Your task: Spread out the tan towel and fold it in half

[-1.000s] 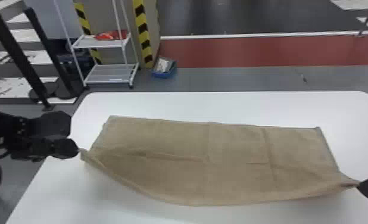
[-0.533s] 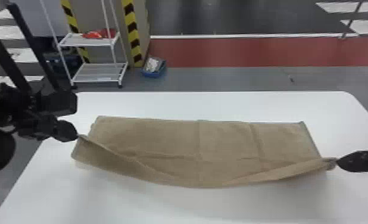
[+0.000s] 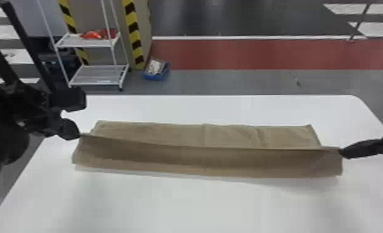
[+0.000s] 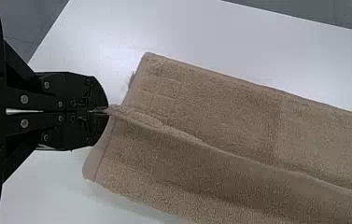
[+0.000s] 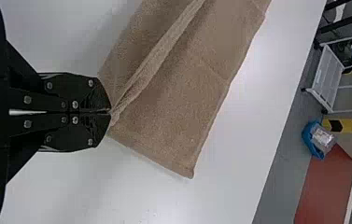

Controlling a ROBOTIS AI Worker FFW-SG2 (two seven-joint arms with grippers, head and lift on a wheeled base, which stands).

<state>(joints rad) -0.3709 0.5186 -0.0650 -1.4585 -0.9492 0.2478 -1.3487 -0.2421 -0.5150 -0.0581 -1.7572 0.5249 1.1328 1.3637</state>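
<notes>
Towel (image 3: 206,159): tan, stretched from side to side on the white table (image 3: 175,204), its near part turned up into a raised edge along its length
Left hand (image 3: 78,134): fingers together, clamped on the left end of that raised edge
Right hand (image 3: 342,151): fingertips pinched shut on the edge's right end
Far part of towel: lying on the table beyond the raised edge, lightly creased
Floor behind: white rack (image 3: 91,74) with red things (image 3: 98,34) on a shelf, blue bin (image 3: 156,75) near it
</notes>
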